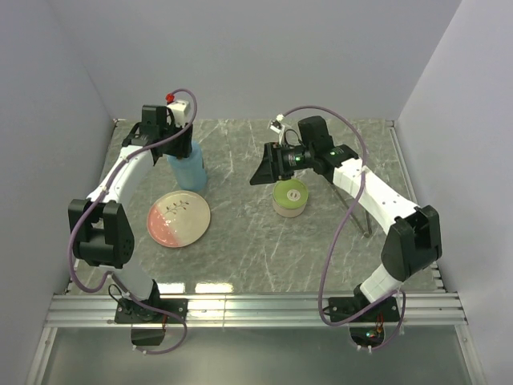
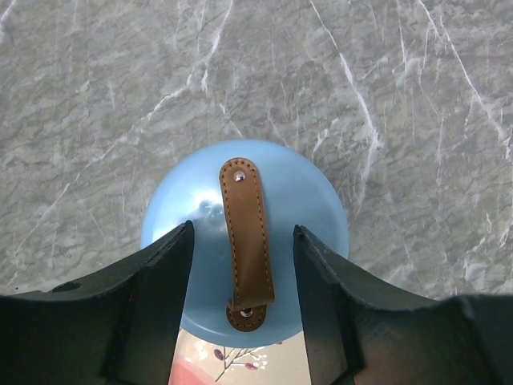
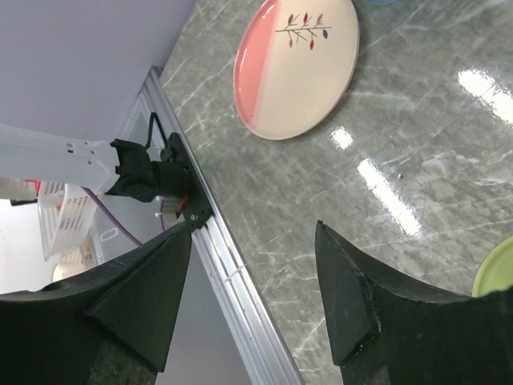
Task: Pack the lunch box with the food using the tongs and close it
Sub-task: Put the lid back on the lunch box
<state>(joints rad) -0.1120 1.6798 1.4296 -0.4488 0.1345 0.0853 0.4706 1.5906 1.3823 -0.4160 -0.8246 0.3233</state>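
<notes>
Note left gripper [image 2: 243, 227] open astride brown strap [image 2: 240, 192] on blue lunch box [image 2: 313, 208]; right gripper [image 3: 255, 228] open, empty. Pinch mid-strap (probably soft, box likely light).

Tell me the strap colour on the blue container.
Brown strap, stitched edges; clearest in the left wrist view.

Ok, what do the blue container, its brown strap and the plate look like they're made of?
The blue container: likely smooth plastic, even colour, soft sheen. The brown strap: leather or imitation, stitched edges, metal rivets. The plate: probably glazed ceramic, glossy pink-and-cream with a painted sprig.
</notes>
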